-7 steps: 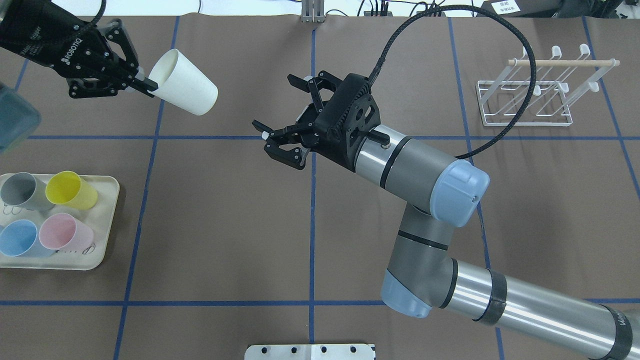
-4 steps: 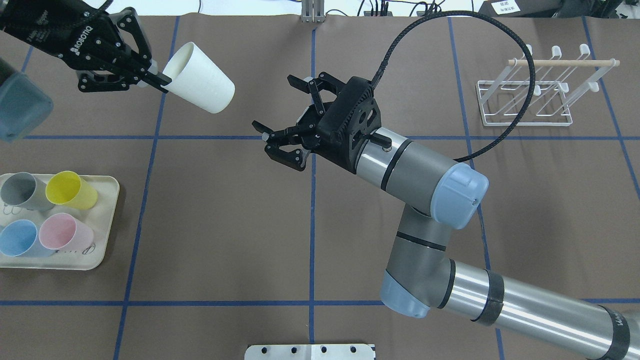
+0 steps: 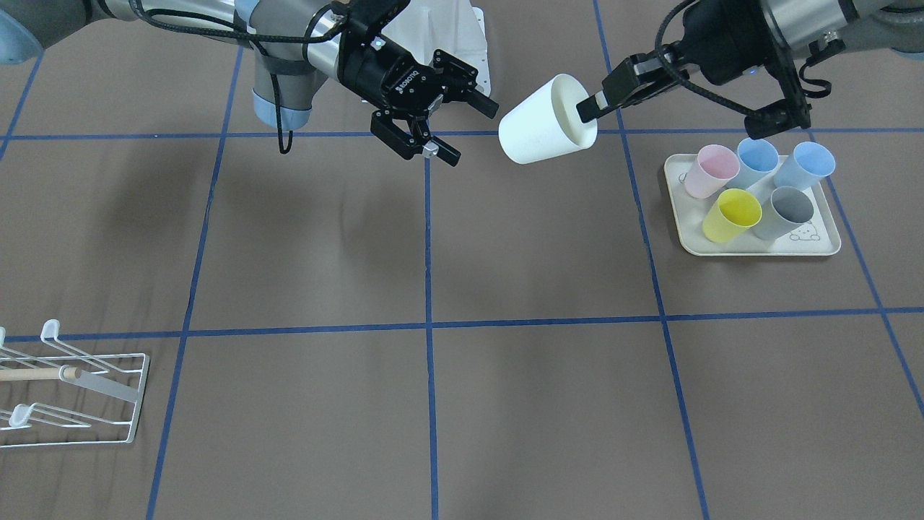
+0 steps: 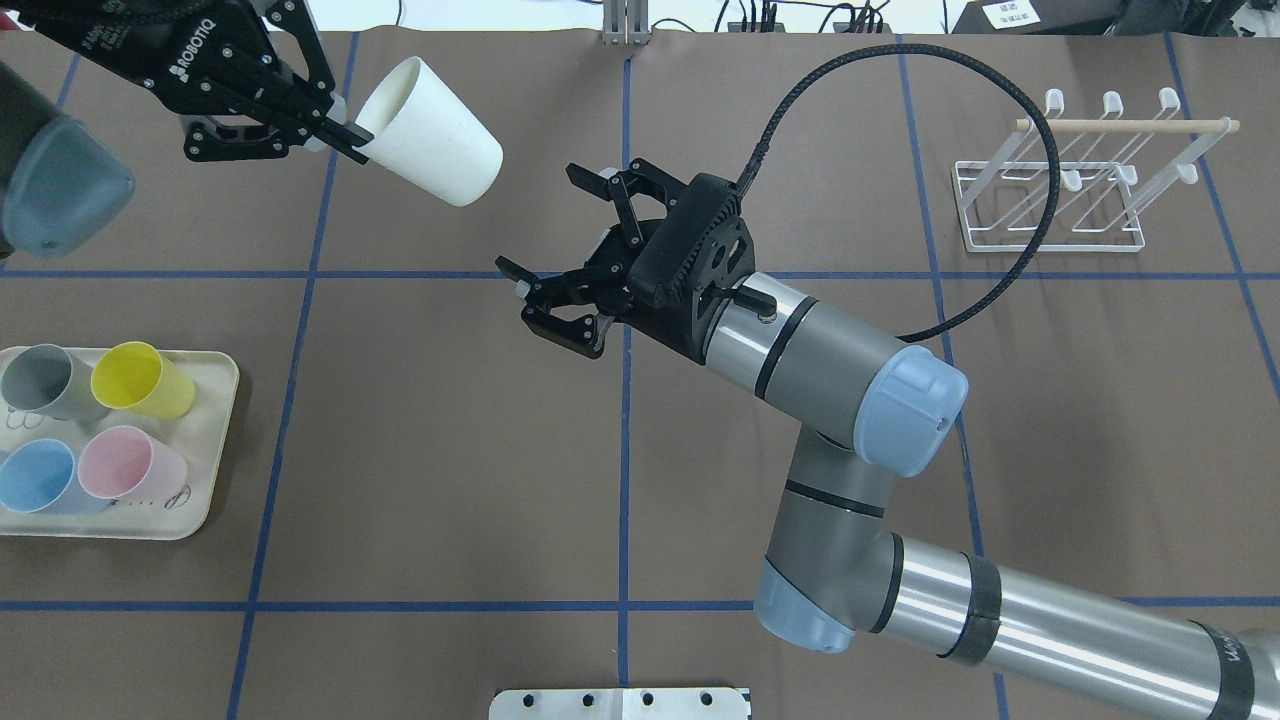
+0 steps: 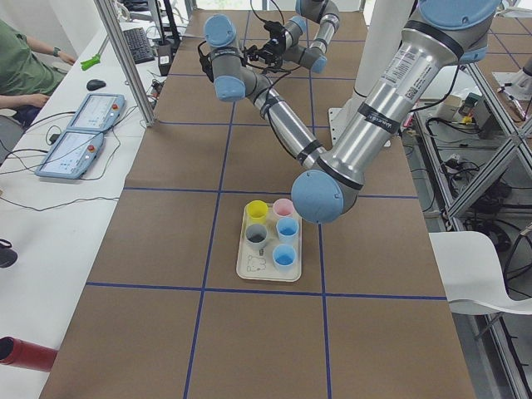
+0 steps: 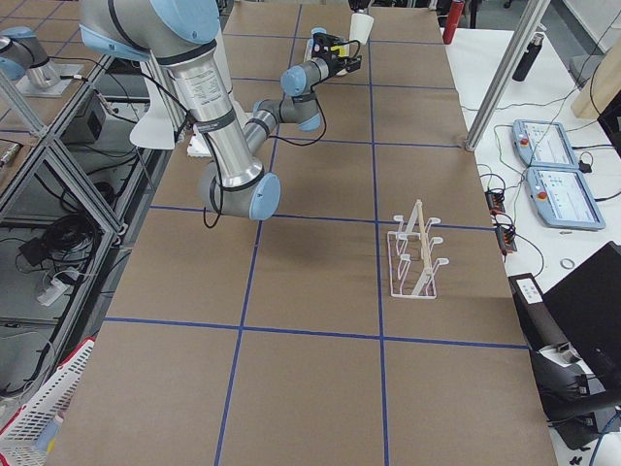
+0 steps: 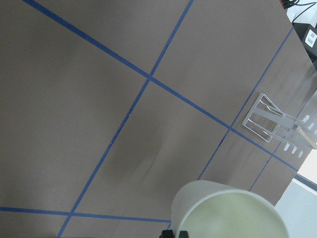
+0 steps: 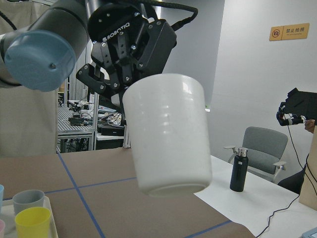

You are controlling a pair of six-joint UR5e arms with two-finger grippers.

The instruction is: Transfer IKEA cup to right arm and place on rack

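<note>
Up at 10 o'clock over the counter [image 4: 400, 450], the white cup [image 4: 430, 135] hangs tipped, its rim pinched by the left pincer [image 4: 348, 132]. It has slid closer to the right pincer [image 4: 537, 220], which waits wide open, so the swap looks near. The rack [image 4: 1072, 180] sits at 2 o'clock. The left pincer reads "ROBOTIQ".

The left gripper [image 4: 348, 132] carries the brand ROBOTIQ in white letters on its black body, behind the fingers [image 4: 330, 127]. The right gripper [image 3: 471, 132] shows the same word ROBOTIQ behind its fingers. An orange wall sign [image 8: 290, 32] far beyond the fingers bears the characters 禁止拍照.
</note>
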